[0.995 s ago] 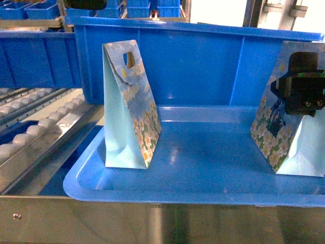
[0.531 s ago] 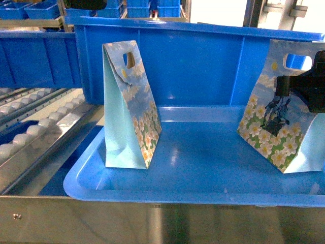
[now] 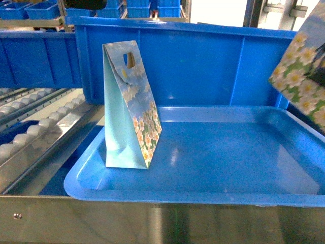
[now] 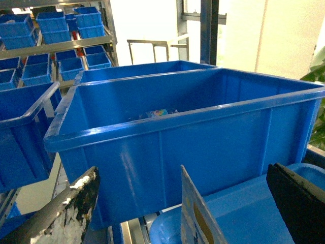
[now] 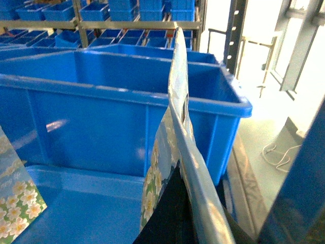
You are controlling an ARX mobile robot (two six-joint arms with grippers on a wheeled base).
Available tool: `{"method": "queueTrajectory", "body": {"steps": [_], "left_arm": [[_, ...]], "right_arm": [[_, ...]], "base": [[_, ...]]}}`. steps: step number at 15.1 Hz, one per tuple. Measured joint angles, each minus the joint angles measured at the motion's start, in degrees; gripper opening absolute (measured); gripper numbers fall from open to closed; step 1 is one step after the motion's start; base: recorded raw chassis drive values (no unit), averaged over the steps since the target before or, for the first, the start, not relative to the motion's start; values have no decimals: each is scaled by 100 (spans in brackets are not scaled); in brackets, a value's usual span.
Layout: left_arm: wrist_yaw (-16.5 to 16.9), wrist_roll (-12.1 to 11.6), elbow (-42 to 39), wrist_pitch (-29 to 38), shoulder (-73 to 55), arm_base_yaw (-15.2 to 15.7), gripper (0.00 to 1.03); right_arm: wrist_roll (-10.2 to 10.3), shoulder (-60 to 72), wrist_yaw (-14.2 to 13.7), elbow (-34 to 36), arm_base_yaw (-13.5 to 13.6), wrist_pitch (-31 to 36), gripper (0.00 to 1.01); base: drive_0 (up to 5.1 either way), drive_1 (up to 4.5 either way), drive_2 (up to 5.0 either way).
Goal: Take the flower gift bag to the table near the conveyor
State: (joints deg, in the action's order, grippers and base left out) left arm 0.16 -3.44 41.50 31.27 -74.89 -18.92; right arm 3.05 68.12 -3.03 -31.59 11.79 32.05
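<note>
The conveyor (image 3: 35,127) w/ its sloping white rollers is running along the left of the head view, and a big blue bin (image 3: 193,61) is standing behind the shallow blue tray (image 3: 213,173), which is sitting on a steel ledge. The table isn't showing in any view, so the drop spot can't be judged yet. One flower gift bag (image 3: 129,107) is standing upright at the tray's left end, untouched. The other bag (image 3: 299,76) is hanging tilted at the right edge, clear of the tray floor, prob. lifted high to clear the rim. In the right wrist view its folded top edge (image 5: 177,101) is rising straight up from between the right gripper's jaws, i.e. clamped on the bag. The left gripper (image 4: 183,203) is hovering w/ fingers spread wide either side of the standing bag's top (image 4: 200,218), not touching it.
</note>
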Motion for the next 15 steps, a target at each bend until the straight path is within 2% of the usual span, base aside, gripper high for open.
{"method": "queueTrajectory", "body": {"steps": [4,6,7,8,9,13,14,15], "left_arm": [[0,0,0,-4,0,0,98],[0,0,0,-2,0,0,98],[0,0,0,-2,0,0,98],[-2,0,0,-4,0,0,98],[-2,0,0,-2,0,0,98],[-2,0,0,-7,0,-2,98],[-94,0,31,-92,-11,-61,98],[-330,-35,116,-109,-98,-199,98]], "right_arm": [[-133,-2199,-13,826,-455,-592,2],[-133,-3082,-15,1178,-743,-863,2],[-131,-3477,-9,1342,-973,-994,2],[-116,-4120,114,1628,-1305,-1475,2],[-109,-4544,162,1843,-1429,-1731,2],[-107,-4723,177,1934,-1445,-1749,2],[-107,-4723,177,1934,-1445,-1751,2],[-107,-4723,177,1934,-1445,-1751,2]], "base": [[0,0,0],[0,0,0],[0,0,0],[0,0,0],[0,0,0],[0,0,0],[0,0,0],[0,0,0]]}}
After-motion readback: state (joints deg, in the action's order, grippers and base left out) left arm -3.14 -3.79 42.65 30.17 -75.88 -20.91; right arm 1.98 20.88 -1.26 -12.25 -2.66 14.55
